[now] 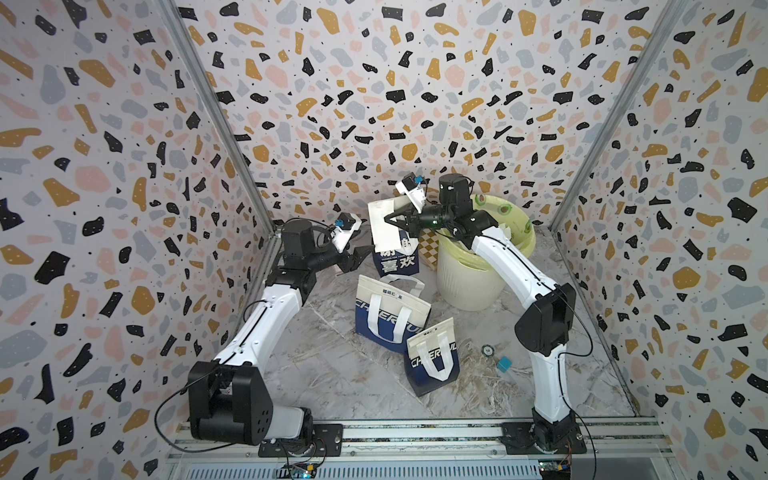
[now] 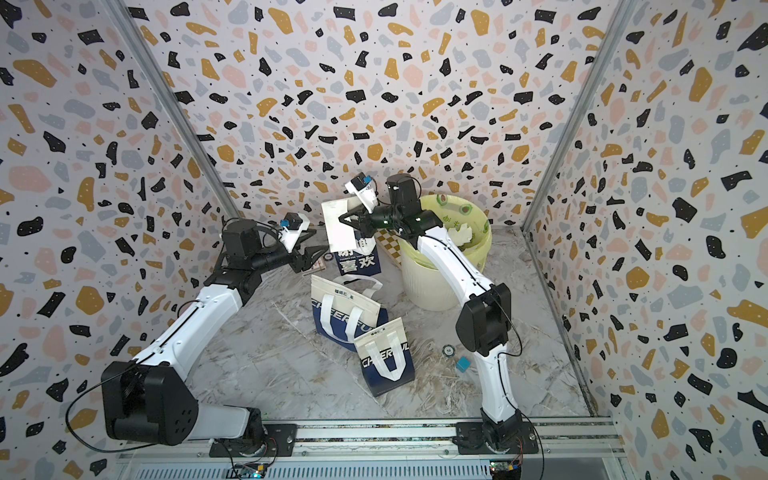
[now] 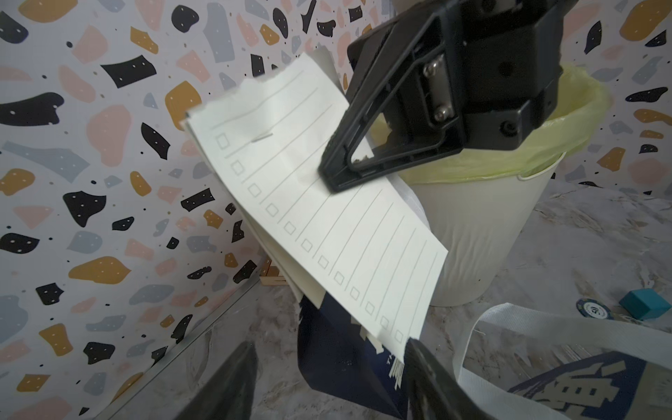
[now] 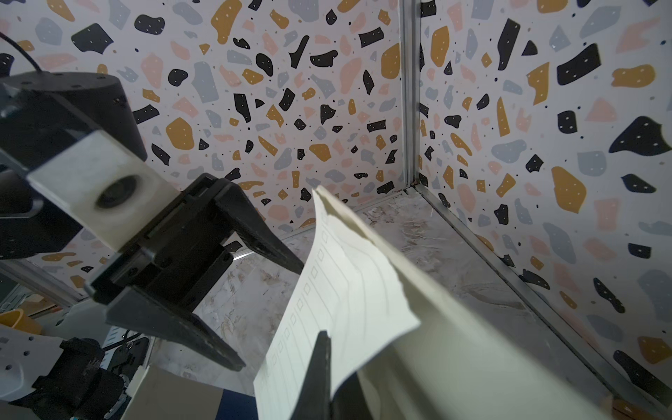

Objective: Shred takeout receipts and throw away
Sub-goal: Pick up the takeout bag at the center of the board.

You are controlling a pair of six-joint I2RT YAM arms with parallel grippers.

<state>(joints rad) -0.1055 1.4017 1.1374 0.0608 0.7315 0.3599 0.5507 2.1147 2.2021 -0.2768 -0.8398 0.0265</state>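
Right gripper (image 1: 388,219): I see it clamped on the takeout receipt (image 1: 379,235).
Takeout receipt: aloft near the tabletop's (image 1: 332,374) far edge, beside the bin (image 1: 465,286).
Left gripper (image 1: 353,259): jaws apart, just beside the receipt.

Marble-look tabletop (image 1: 332,374): three tote bags (image 1: 390,316), pale bin (image 1: 465,282) (yellow-green liner (image 1: 524,245)), chip (image 1: 487,350), teal block (image 1: 504,366)

"CHEERFUL", partly covered by handles, on middle tote bag (image 2: 347,309) and near tote bag (image 2: 384,357). "喜欢" on far upright tote bag (image 2: 357,259). "50" on poker chip (image 3: 593,309).
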